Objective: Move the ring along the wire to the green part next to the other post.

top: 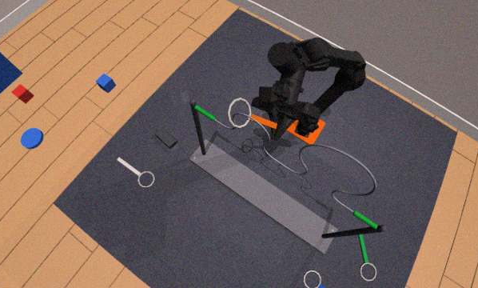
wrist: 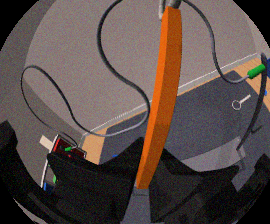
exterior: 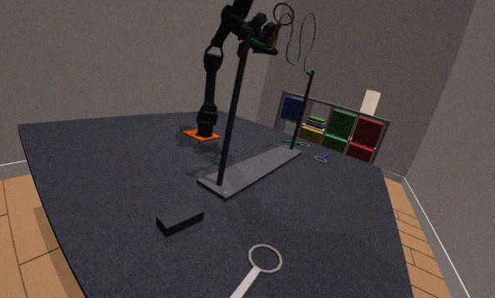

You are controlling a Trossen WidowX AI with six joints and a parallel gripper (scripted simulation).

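Observation:
The ring [top: 229, 113] [exterior: 274, 13] is around the grey wire [top: 375, 182] [wrist: 99, 40], at the first bend past the green part [top: 205, 113] [exterior: 257, 42] [wrist: 256, 71] by the near post [top: 199, 130] [exterior: 231, 116]. Whether ring and wire touch cannot be told. The orange handle [top: 263, 120] [exterior: 274, 35] [wrist: 166, 75] is held at its far end by my gripper [top: 278, 127] [wrist: 144, 141], which is shut on it. In the wrist view the ring is mostly cut off at the top. The other green part [top: 365, 219] [exterior: 309, 74] [wrist: 68, 149] is by the far post [top: 348, 232] [exterior: 301, 112].
The posts stand on a grey base plate [top: 263, 196] [exterior: 256, 170]. A black block [top: 166, 139] [exterior: 180, 221] and a white-handled ring [top: 129, 166] [exterior: 245, 283] lie near it. A green-handled ring [top: 364, 248] lies by the far post. The wire loops widely between the posts.

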